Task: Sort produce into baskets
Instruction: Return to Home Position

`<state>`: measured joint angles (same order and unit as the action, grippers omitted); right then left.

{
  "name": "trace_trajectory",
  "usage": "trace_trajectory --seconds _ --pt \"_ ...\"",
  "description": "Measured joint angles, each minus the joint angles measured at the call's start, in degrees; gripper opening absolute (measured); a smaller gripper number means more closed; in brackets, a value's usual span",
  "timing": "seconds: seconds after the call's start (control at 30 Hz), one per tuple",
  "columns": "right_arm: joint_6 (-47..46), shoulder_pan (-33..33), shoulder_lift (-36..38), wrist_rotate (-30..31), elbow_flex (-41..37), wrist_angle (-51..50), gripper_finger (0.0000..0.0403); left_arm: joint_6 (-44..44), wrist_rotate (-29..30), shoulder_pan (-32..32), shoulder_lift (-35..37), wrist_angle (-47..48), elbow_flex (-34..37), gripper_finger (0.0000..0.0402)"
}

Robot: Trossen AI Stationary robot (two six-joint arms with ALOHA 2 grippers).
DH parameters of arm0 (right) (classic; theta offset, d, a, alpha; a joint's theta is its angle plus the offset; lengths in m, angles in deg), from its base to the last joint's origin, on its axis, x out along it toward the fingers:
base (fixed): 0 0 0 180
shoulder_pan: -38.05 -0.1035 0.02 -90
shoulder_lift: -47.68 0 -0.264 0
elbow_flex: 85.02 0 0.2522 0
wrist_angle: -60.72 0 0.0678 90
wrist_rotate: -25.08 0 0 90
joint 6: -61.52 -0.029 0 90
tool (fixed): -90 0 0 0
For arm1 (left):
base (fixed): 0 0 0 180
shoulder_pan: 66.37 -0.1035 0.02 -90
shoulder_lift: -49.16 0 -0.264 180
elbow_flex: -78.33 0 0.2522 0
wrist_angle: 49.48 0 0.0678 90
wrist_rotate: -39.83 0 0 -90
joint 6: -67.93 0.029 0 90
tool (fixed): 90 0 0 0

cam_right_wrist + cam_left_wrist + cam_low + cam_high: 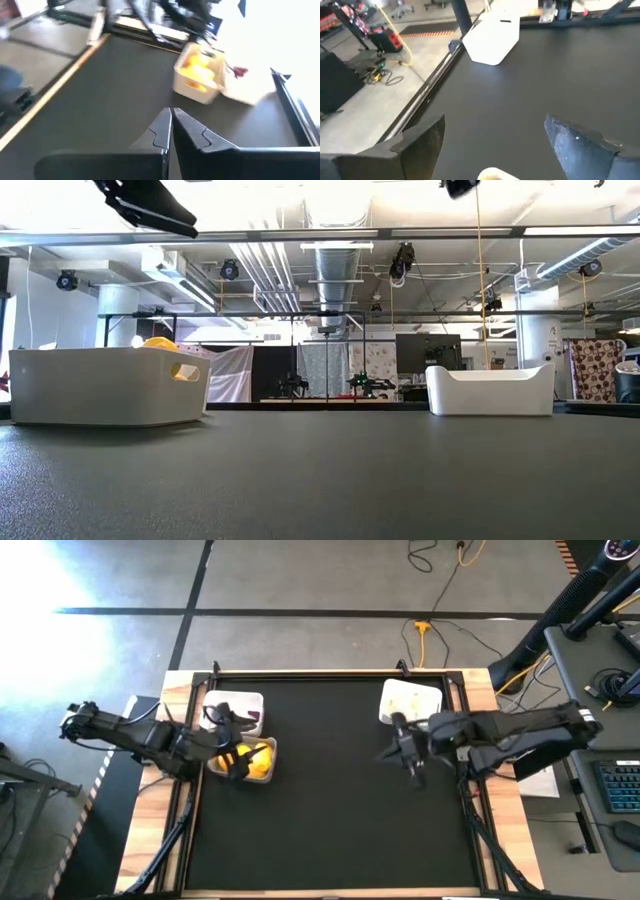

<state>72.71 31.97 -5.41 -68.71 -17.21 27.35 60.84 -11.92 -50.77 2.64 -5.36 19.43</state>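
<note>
Right gripper fingers together, left gripper fingers apart, nothing held.
Lemons ahead of right fingers: likely light, firm, roll-prone; pinch across middle.

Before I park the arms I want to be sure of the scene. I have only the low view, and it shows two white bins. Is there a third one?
Observer: Yes. The high view shows a third white bin standing against the lemon bin, with a dark purple piece in it.
Operator: Thank you. I see only pieces of the arms at the top of my picture. Where are the grippers?
Observer: The left gripper hangs over the lemon bin with its fingers open. The right gripper is over the black mat near the lone white bin, with its fingers shut on nothing.
</note>
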Motion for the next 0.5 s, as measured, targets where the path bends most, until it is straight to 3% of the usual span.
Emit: trace_trajectory --seconds 0.13,0.27,0.5 --pt "-3.4 3.7 4.6 0.3 -2.1 -3.9 0.0009 0.6 -5.6 0.0 3.3 -3.2 3.9 0.0327" --pt "-1.0 3.9 12.6 -0.9 -4.9 -1.8 0.0009 0.5 -11.2 0.0 8.8 -4.7 7.7 0.0327" --pt "-4.4 3.9 28.7 -1.9 -17.4 4.0 0.0009 3.1 -17.5 0.0 22.1 -15.6 15.9 0.0327"
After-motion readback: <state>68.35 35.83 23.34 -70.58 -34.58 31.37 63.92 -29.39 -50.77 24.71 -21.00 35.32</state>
